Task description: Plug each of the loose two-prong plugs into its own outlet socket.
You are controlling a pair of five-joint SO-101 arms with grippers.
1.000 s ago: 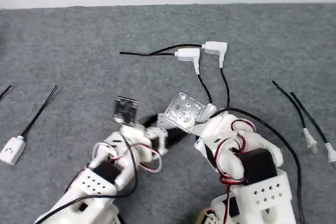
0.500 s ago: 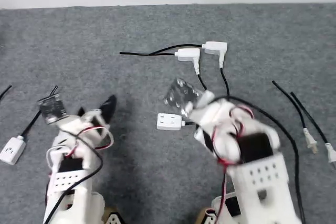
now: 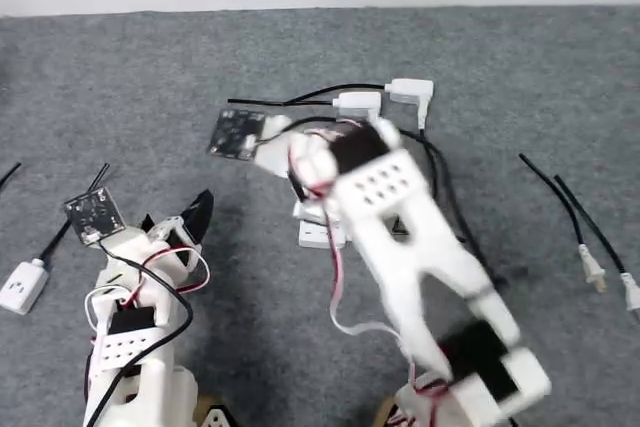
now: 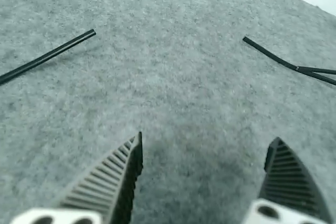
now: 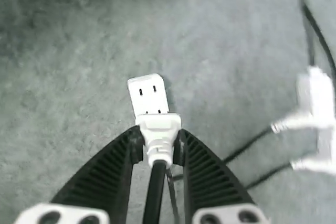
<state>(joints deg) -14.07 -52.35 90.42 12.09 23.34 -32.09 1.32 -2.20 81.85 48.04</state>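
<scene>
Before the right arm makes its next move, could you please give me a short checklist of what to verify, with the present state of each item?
1. Grip: ok. The right claw is shut on the white plug from both sides.
2. Seating: not ok yet. The plug body is still in the air above the socket and no prongs show.
3. Other arm free: ok. The left claw is open over bare carpet.
4. All plugs done: not ok. Two loose plugs lie unplugged at the right of the high view.
5. Reach to the spare socket: cannot tell. It lies at the far left edge.
</scene>
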